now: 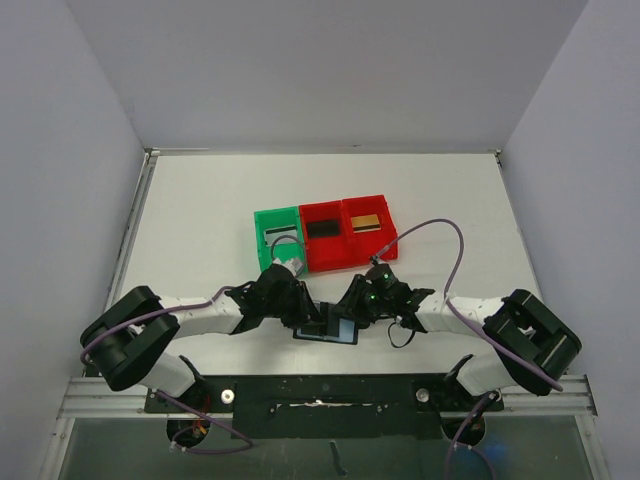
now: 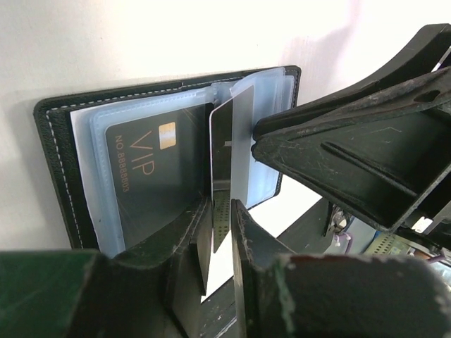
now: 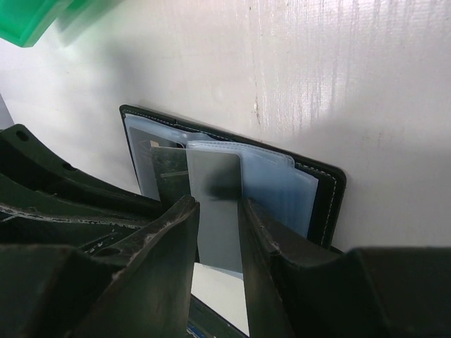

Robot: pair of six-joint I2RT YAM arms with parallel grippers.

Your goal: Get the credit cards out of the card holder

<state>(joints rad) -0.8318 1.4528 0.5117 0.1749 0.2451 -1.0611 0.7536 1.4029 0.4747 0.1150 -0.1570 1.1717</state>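
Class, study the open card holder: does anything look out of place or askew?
Yes. One grey card sticks up on edge, partly out of its sleeve near the fold of the card holder. It looks odd because the black VIP card beside it lies flat in its pocket.

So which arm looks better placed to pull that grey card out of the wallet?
Left, probably: the silvery-grey card stands edge-on in the narrow gap of the left tool, faces toward its fingers. The right tool seems to meet only the card's side edge.

Bright even light; blurry near fingers [image 2: 176,282]
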